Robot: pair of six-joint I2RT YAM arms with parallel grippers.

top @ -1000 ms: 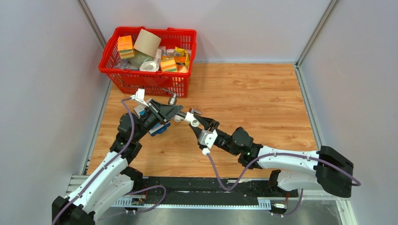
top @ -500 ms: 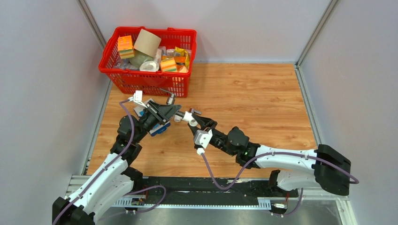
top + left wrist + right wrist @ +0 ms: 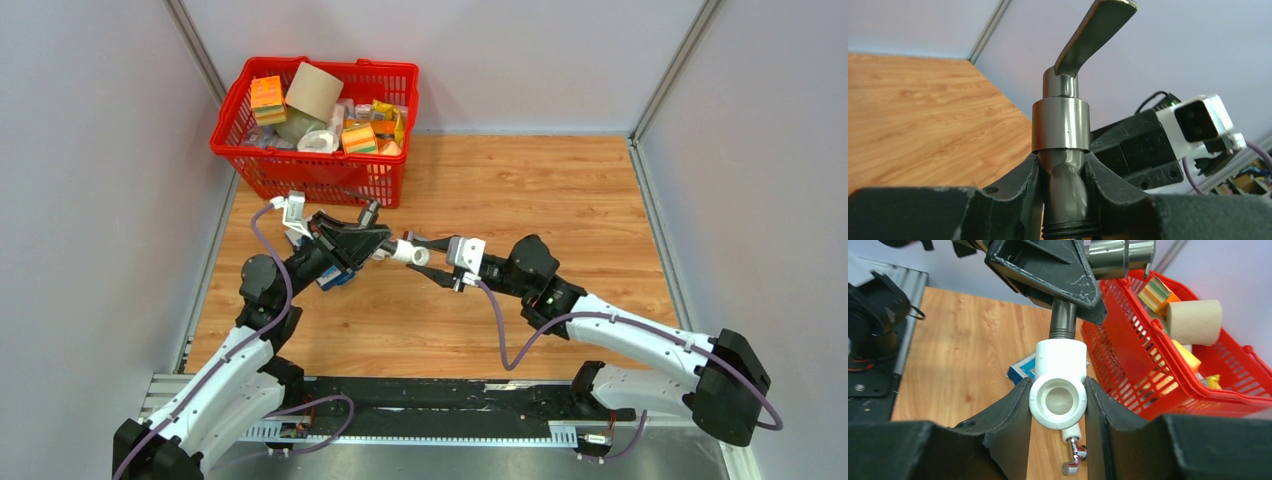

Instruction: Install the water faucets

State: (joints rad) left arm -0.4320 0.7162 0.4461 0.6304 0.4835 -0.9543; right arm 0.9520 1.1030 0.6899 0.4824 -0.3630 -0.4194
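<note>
And here we are mid-table, both arms meeting nose to nose above the wooden tabletop (image 3: 520, 210). The left gripper (image 3: 372, 243) is clamped on the dark grey metal faucet (image 3: 1060, 125), its fingers pinching the lower barrel just above the black threads, and the flat bent handle sticks out past the jaws toward the back of the cell. Opposite it, the right gripper (image 3: 425, 255) squeezes the white plastic elbow fitting (image 3: 1058, 385) between its two black fingers, one pad on each side of the round body, with the open port facing the wrist camera. In the right wrist view the faucet's threaded end sits in the fitting's top socket, a few threads showing above the white rim (how far in it has gone, I cannot tell). Faucet and fitting hang in the air between the arms, just in front of the red plastic basket (image 3: 385, 185), which stands at the back left, crammed with a cardboard tube (image 3: 315, 90) and coloured packets. Below the left gripper a flat blue-and-white box (image 3: 337, 279) lies on the wood. Under the fitting, the right wrist view catches a small shiny chrome piece (image 3: 1075, 456) on a white stub; whether it is joined to the elbow is not clear from here.
</note>
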